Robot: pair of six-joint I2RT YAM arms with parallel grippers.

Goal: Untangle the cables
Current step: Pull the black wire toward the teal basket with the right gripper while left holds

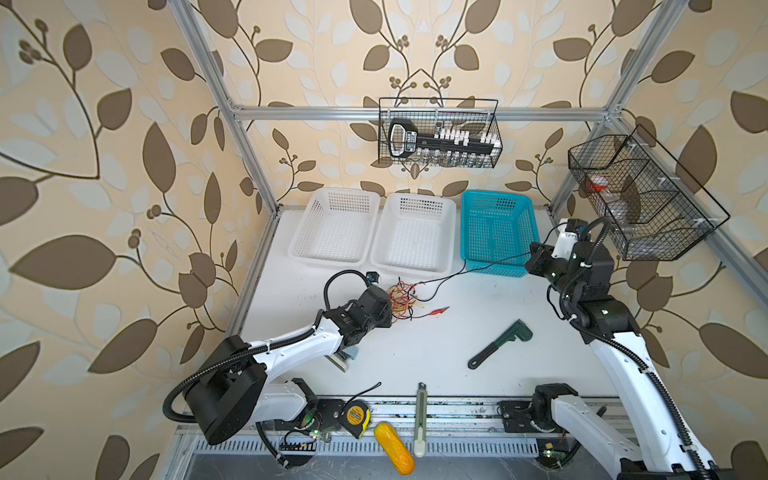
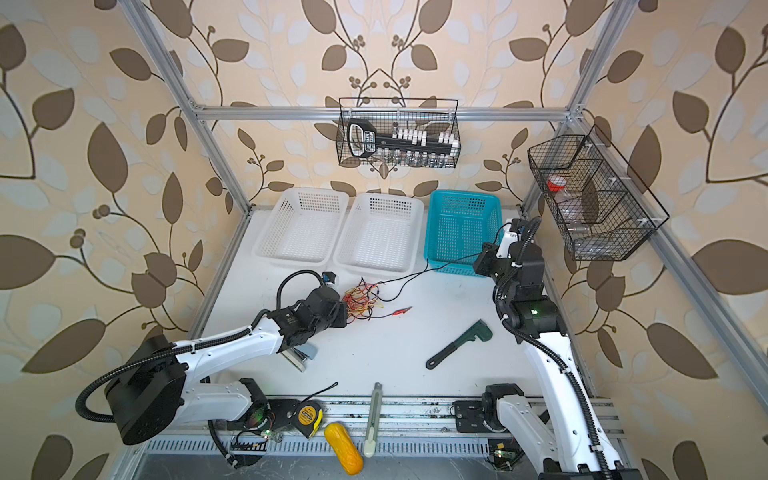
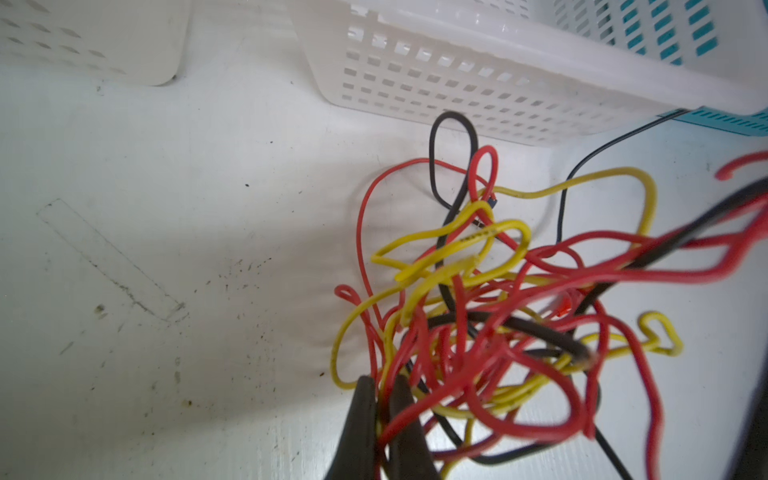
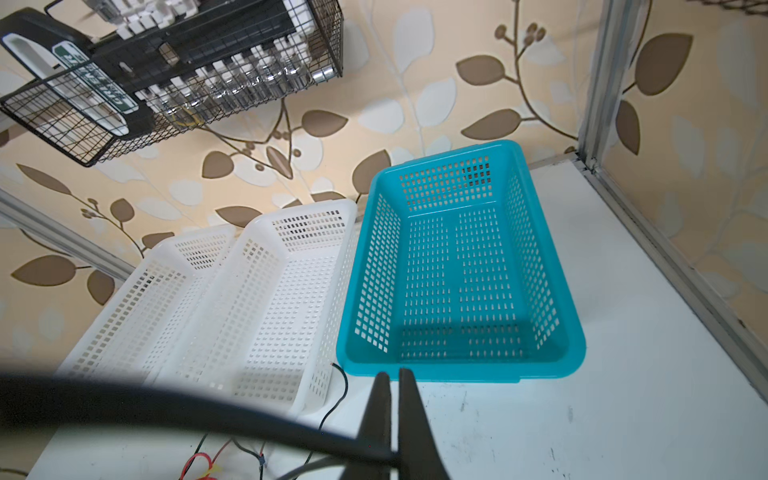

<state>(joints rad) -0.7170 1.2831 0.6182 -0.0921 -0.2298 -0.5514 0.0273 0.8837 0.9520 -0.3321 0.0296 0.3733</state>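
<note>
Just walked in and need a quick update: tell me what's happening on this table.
The left pincer is shut on strands of a red, yellow and black cable tangle lying on the table. The right pincer is shut on one black cable, which runs out from the cable tangle toward the blue basket. The rest is knotted together.

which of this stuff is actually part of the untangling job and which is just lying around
Part of the job: cables, a red, yellow and black tangle; left gripper, shut on the tangle; right gripper, shut on one black cable stretched from it.

Just lying about: wrench, tape measure, utility knife, white baskets, teal basket.
</note>
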